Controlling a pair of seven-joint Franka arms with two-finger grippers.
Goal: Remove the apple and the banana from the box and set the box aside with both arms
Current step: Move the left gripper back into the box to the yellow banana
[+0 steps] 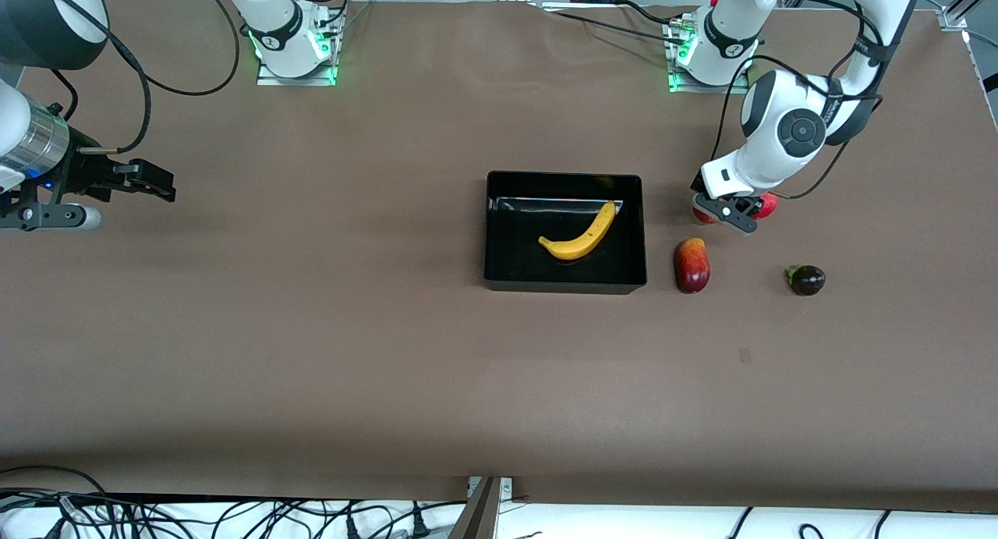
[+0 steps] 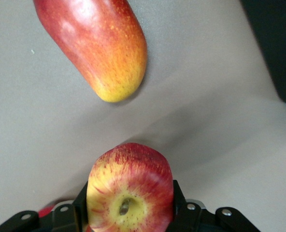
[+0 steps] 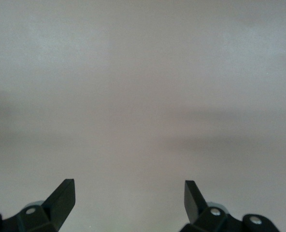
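Note:
The black box sits mid-table with the yellow banana lying in it. My left gripper is shut on the red-and-yellow apple, low over the table beside the box toward the left arm's end. In the left wrist view the apple sits between the black fingers, stem end facing the camera. My right gripper is open and empty over bare table at the right arm's end; its fingertips stand wide apart.
A red-and-yellow mango-like fruit lies beside the box, nearer the front camera than the apple; it also shows in the left wrist view. A dark purple fruit lies farther toward the left arm's end. Another small red fruit peeks from under the left hand.

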